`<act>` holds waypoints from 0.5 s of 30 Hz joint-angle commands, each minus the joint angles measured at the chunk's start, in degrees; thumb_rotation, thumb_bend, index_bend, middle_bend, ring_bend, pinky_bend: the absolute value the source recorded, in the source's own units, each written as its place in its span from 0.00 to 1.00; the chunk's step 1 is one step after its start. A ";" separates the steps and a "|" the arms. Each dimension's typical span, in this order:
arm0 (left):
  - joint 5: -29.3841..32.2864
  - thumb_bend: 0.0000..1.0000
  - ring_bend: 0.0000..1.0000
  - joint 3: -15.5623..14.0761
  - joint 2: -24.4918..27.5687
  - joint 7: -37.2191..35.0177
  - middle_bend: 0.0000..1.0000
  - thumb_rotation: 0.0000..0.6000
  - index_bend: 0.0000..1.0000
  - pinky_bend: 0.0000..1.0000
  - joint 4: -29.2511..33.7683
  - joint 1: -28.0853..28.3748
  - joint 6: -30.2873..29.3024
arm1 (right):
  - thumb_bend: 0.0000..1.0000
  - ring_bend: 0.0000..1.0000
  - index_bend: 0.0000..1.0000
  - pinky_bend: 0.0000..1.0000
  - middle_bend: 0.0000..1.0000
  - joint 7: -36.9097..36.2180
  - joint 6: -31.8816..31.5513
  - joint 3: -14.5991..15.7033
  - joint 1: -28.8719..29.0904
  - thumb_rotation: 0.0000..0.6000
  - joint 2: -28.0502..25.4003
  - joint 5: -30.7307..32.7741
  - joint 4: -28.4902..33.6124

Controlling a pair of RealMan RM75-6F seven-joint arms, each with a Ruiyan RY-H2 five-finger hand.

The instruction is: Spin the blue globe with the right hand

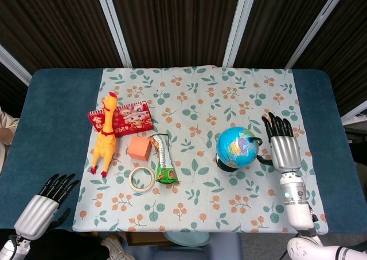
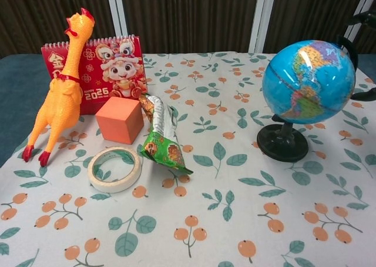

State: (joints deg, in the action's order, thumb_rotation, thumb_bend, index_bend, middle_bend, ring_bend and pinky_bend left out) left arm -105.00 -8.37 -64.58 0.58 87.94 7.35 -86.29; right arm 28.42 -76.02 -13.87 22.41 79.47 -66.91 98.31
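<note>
Blue globe (image 1: pixel 237 146) upright on its dark base, on the floral cloth (image 1: pixel 200 99) over the counter (image 1: pixel 51 128). Right hand (image 1: pixel 282 148) just beside it, fingers (image 1: pixel 277 124) spread, holding nothing. Left hand (image 1: pixel 43 204) low at the near-left corner, also free. Rubber chicken (image 1: pixel 104 137), red calendar (image 1: pixel 129 117), orange block (image 1: pixel 139 148), tape ring (image 1: pixel 141 178), snack packet (image 1: pixel 164 160) grouped left.

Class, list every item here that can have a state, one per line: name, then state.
blue globe: upright on its stand
right hand: open, beside the globe, apart from it
left hand: open, holding nothing
rubber chicken: leaning against calendar
calendar: standing
snack packet: lying crumpled
tape roll: lying flat
</note>
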 commanded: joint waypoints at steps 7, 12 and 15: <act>-0.57 0.46 0.00 -0.24 -0.01 0.23 0.00 1.00 0.00 0.00 0.17 -0.02 -0.14 | 0.05 0.00 0.00 0.00 0.00 -6.90 -3.07 4.92 -4.05 1.00 -8.00 -9.30 5.47; -0.72 0.46 0.00 -0.33 -0.04 0.42 0.00 1.00 0.00 0.00 0.31 -0.06 -0.17 | 0.05 0.00 0.00 0.00 0.00 -9.57 -4.43 6.63 -5.54 1.00 -11.56 -13.79 10.89; -0.70 0.46 0.00 -0.30 0.01 0.36 0.00 1.00 0.00 0.00 0.38 -0.05 -0.19 | 0.05 0.00 0.00 0.00 0.00 -8.71 -3.87 6.64 -5.10 1.00 -11.73 -14.61 14.69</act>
State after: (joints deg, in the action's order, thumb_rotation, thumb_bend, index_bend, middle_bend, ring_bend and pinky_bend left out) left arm -105.70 -8.67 -64.57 0.94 88.32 7.30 -86.49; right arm 19.62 -79.88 -7.68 17.42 68.41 -80.42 110.74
